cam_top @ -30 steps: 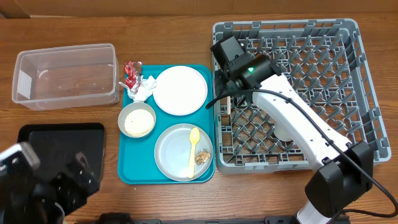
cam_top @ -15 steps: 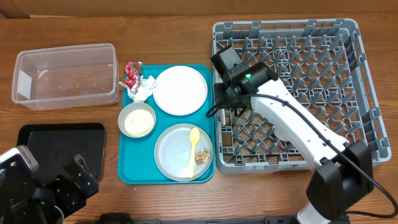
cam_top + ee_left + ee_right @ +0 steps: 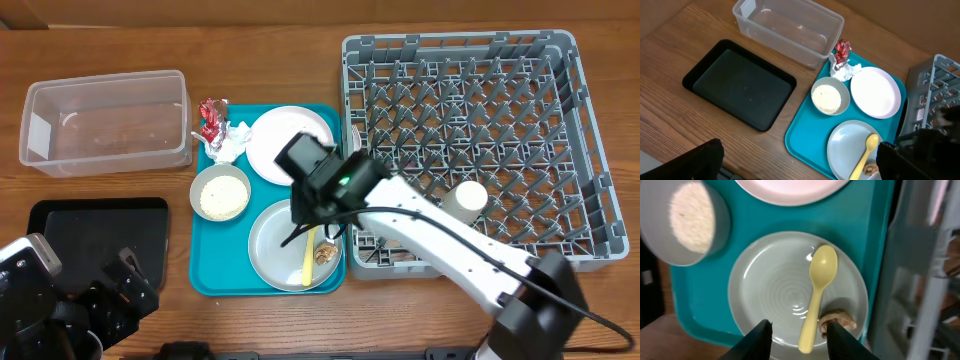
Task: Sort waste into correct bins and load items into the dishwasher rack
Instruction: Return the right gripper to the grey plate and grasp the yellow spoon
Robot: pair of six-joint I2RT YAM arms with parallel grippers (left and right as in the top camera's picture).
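Right pincer [image 3: 800, 332] has swung off the dishwasher rack [image 3: 450, 40], jaws apart and empty, above the yellow spoon [image 3: 816, 302] on the lower plate [image 3: 770, 305]. Spoon's next, likely. Left pincer [image 3: 85, 290] parked; wide open.

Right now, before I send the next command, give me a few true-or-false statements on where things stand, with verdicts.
1. The yellow spoon lies on the lower plate. True.
2. The right gripper is shut on the spoon. False: its fingers are open, one on each side of the handle.
3. The white cup is inside the dishwasher rack. True.
4. The red wrapper is in the clear tub. False: it lies on the teal tray, outside the clear tub.
5. The brown lump shares the spoon's plate. True.
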